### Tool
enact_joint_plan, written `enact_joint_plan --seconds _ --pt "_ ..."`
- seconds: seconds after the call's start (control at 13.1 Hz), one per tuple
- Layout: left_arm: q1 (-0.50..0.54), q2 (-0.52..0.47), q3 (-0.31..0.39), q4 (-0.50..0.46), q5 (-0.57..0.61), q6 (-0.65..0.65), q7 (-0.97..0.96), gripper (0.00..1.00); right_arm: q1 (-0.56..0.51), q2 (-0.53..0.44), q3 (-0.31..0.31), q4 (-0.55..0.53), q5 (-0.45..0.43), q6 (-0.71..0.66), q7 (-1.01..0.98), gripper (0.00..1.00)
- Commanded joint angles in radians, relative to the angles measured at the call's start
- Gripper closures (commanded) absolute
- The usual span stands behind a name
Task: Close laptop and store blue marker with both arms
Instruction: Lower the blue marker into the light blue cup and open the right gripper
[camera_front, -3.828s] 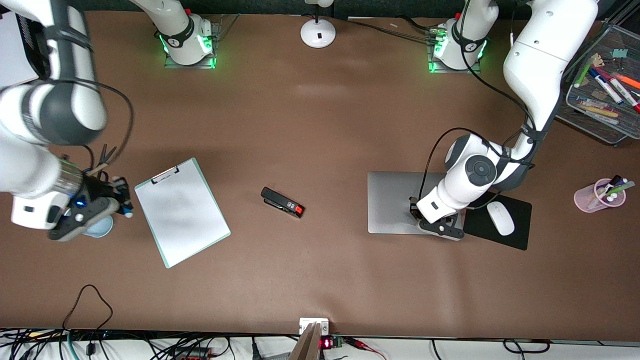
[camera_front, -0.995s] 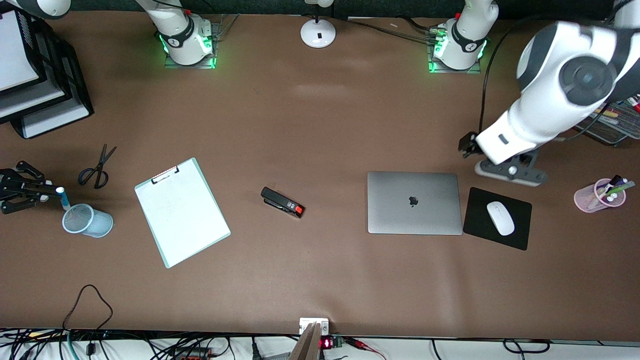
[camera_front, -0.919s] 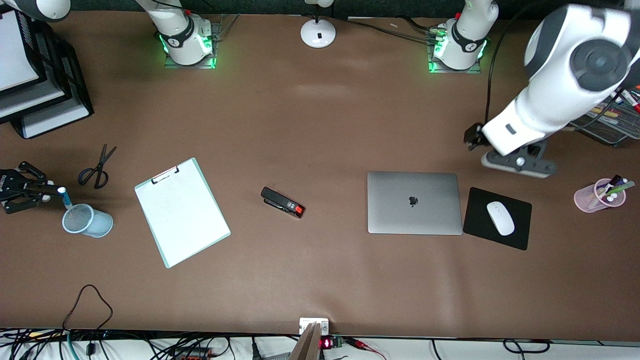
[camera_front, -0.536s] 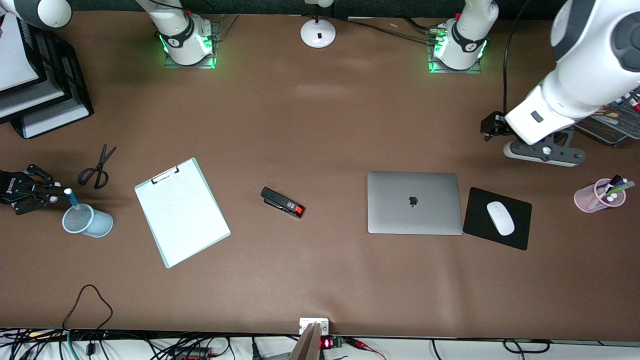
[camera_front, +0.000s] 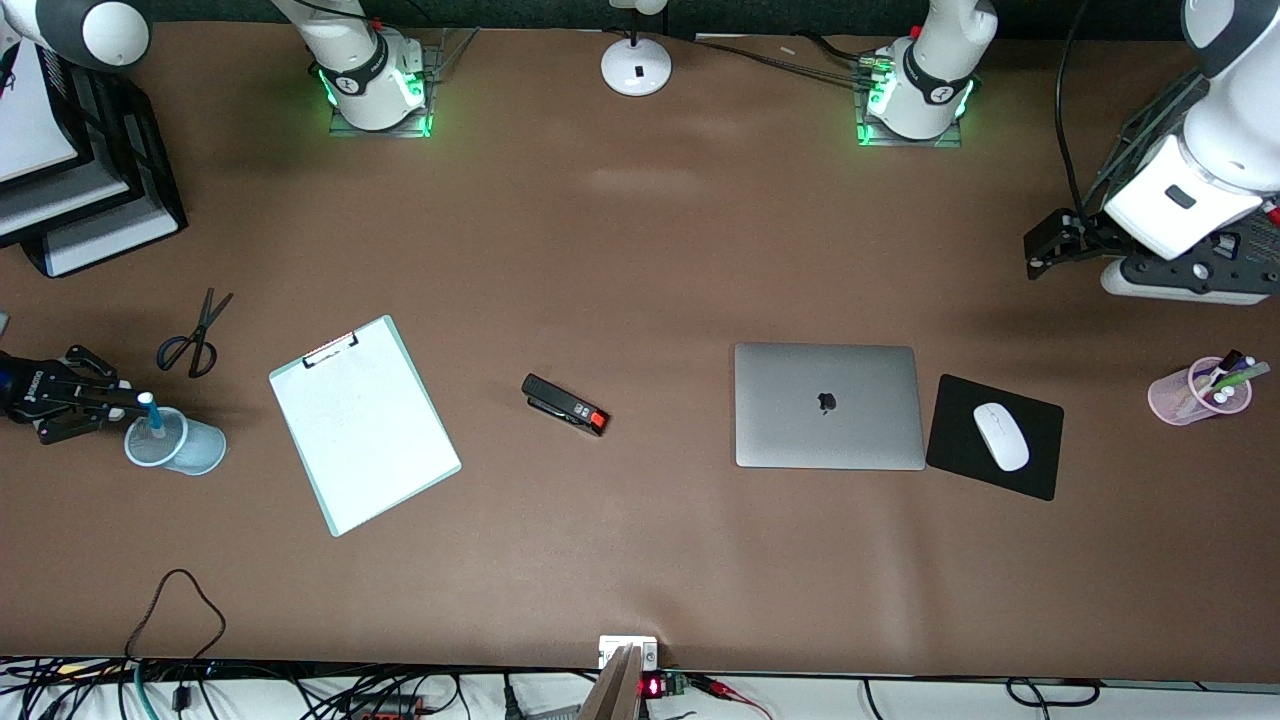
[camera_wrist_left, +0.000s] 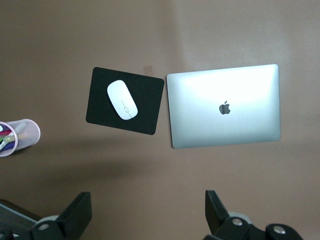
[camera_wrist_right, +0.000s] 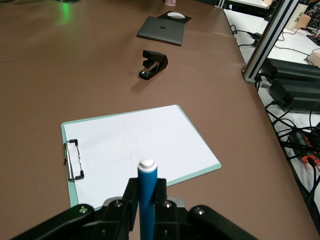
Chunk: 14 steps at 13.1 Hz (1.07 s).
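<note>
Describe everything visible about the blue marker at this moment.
The blue marker is a short light-blue stick with a white end. It looks like smooth plastic. The right gripper is shut on it, its fingers clamping the body on both sides. In the front view the marker hangs over the open mouth of the pale blue mesh cup at the right arm's end of the table. Whether it touches the cup cannot be told.

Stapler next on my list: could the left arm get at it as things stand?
Probably yes. The stapler lies in the open between clipboard and laptop; the left claw is open and holds nothing, up near the wire tray.
</note>
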Motion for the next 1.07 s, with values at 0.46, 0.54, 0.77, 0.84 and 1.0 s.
enact_joint_plan --seconds 0.46,0.54,0.77,0.84,1.0 --pt "-0.014 -0.024 0.006 -0.025 -0.013 -0.017 0.054 0.00 -0.021 0.061 0.011 0.040 0.001 0.057 -0.013 0.96" --pt "-0.014 -0.024 0.007 -0.025 -0.013 -0.019 0.054 0.00 -0.021 0.069 0.011 0.040 0.001 0.060 -0.013 0.96" --pt "-0.014 -0.018 0.007 -0.008 -0.013 -0.022 0.052 0.00 -0.023 0.080 0.008 0.038 -0.002 0.069 -0.013 0.96" --pt "-0.014 -0.018 0.007 -0.006 -0.013 -0.022 0.052 0.00 -0.026 0.084 0.008 0.038 -0.002 0.077 -0.013 0.96" --pt "-0.014 -0.013 0.007 -0.006 -0.013 -0.022 0.054 0.00 -0.033 0.101 0.008 0.038 -0.011 0.098 -0.024 0.95"
